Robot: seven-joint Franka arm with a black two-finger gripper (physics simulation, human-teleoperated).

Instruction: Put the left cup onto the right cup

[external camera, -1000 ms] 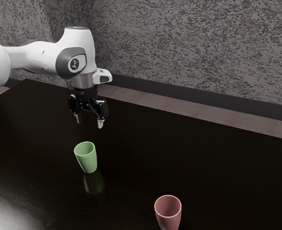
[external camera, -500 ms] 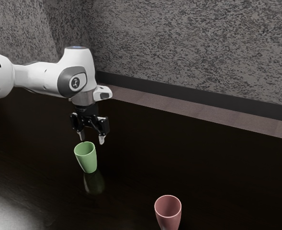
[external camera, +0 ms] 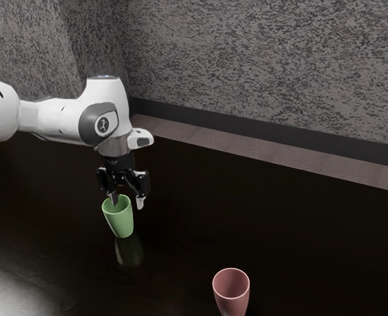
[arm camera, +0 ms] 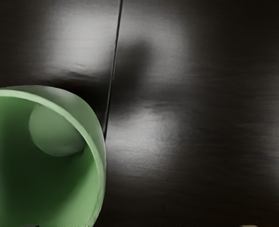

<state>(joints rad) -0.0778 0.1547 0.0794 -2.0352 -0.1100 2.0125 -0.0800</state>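
A green cup (external camera: 119, 217) stands upright on the dark table at the exterior view's left. My gripper (external camera: 126, 203) is open at the cup's rim, one finger dipping inside the mouth and the other outside the rim on the exterior view's right. The wrist view looks straight down into the green cup (arm camera: 40, 161), its round bottom visible just under my hand. A pink cup (external camera: 230, 292) stands upright toward the exterior view's lower right, well apart from the green one.
The dark glossy table (external camera: 279, 224) stretches between and around the two cups. A speckled grey wall (external camera: 259, 59) with a dark baseboard and a brown ledge (external camera: 279, 155) runs behind the table.
My hand has come down from well above the green cup to its rim, the fingers staying open. Neither cup has moved.
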